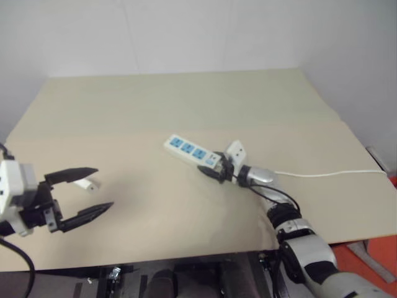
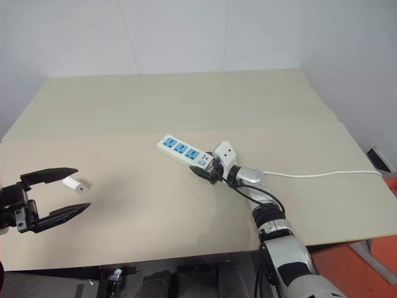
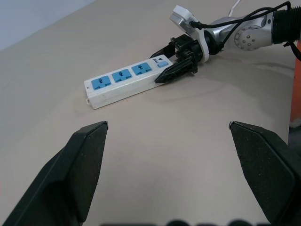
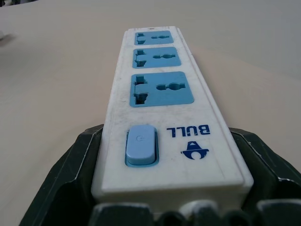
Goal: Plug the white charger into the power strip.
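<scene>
right gripper (image 1: 215, 169): we have its fingers straddling the switch end of the power strip (image 1: 191, 151), flush against both sides
left gripper (image 1: 91, 193): spread wide, holding nothing
white charger (image 2: 75, 184): on table (image 1: 186, 105) well below our left fingertips

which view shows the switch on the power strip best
The right wrist view: the blue switch sits close up on the power strip, between the right gripper fingers. The left wrist view shows it small, beside those fingers; in the eye views it is a tiny blue patch.

"BULL" in blue on power strip (image 4: 160, 113)
</scene>
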Available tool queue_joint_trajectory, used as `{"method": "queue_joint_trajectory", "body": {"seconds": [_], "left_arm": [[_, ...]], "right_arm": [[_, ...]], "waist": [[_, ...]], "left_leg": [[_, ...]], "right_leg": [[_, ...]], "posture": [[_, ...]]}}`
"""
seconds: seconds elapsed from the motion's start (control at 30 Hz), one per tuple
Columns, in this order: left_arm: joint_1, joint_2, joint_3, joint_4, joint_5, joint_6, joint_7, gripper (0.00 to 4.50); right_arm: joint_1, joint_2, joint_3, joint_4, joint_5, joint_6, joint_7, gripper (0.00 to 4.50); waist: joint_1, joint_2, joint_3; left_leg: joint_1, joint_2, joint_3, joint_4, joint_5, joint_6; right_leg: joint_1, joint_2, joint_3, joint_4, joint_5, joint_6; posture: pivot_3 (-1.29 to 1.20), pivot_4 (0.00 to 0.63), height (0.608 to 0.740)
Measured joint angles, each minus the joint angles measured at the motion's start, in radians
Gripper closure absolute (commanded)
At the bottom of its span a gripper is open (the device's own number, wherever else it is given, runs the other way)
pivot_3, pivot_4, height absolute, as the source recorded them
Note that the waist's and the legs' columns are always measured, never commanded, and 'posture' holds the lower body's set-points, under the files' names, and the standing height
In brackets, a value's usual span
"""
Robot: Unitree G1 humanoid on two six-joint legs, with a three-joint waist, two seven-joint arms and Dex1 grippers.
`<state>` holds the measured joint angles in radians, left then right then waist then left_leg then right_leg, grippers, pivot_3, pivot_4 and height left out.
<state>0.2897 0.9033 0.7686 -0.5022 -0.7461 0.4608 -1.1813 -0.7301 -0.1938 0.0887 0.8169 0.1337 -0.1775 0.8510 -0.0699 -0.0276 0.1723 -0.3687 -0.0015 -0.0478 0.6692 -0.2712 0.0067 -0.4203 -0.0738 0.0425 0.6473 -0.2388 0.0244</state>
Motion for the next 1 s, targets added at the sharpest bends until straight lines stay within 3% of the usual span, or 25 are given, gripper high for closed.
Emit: {"method": "queue_joint_trajectory", "body": {"seconds": [0.13,0.33,0.47,0.67,0.83,1.0], "left_arm": [[-0.024,0.029,-0.009,0.015,-0.001,0.000,-0.015,0.00],[-0.223,0.121,-0.139,0.157,0.025,-0.033,-0.060,0.00],[-0.297,0.137,-0.222,0.223,0.047,-0.052,-0.099,0.00],[-0.425,0.217,-0.359,0.350,0.151,-0.137,-0.184,0.00],[-0.835,0.252,-0.633,0.657,0.366,-0.310,-0.299,0.00],[-1.263,0.378,-1.088,0.958,0.504,-0.595,-0.423,0.00]], "right_arm": [[0.052,-0.023,-0.002,-0.071,0.033,0.012,0.121,1.08],[0.166,-0.120,0.097,-0.335,0.115,0.149,0.458,1.08],[0.177,-0.164,0.139,-0.374,0.101,0.138,0.541,1.08],[0.179,-0.153,0.149,-0.334,0.073,0.058,0.542,1.08],[0.146,-0.124,0.147,-0.272,0.061,0.021,0.528,1.08],[0.127,-0.111,0.150,-0.248,0.048,0.007,0.528,1.08]], "waist": [[0.004,0.000,0.000],[0.002,0.001,0.001],[0.001,0.001,0.001],[0.001,0.001,0.001],[0.007,0.000,0.001],[-0.003,-0.001,0.001]], "left_leg": [[-0.001,0.000,-0.001,-0.001,0.000,0.000],[-0.001,-0.001,0.000,-0.001,0.000,0.000],[-0.001,0.000,0.000,-0.001,0.000,0.000],[0.000,0.000,0.001,-0.001,0.000,0.000],[-0.001,0.000,0.006,0.000,0.002,-0.003],[-0.002,0.002,0.007,0.001,0.003,-0.005]], "right_leg": [[0.000,0.000,-0.001,0.000,0.000,0.000],[-0.001,0.000,-0.001,0.000,0.000,0.000],[-0.002,0.002,-0.001,0.000,0.000,0.000],[-0.002,0.002,0.000,0.000,0.000,0.000],[-0.001,0.006,-0.002,0.001,0.002,-0.001],[-0.003,0.008,0.002,0.001,0.002,-0.001]], "posture": [[0.00,0.150,0.740],[0.00,0.150,0.740],[0.00,0.150,0.740],[0.00,0.150,0.740],[0.00,0.150,0.740],[0.00,0.150,0.740]]}}
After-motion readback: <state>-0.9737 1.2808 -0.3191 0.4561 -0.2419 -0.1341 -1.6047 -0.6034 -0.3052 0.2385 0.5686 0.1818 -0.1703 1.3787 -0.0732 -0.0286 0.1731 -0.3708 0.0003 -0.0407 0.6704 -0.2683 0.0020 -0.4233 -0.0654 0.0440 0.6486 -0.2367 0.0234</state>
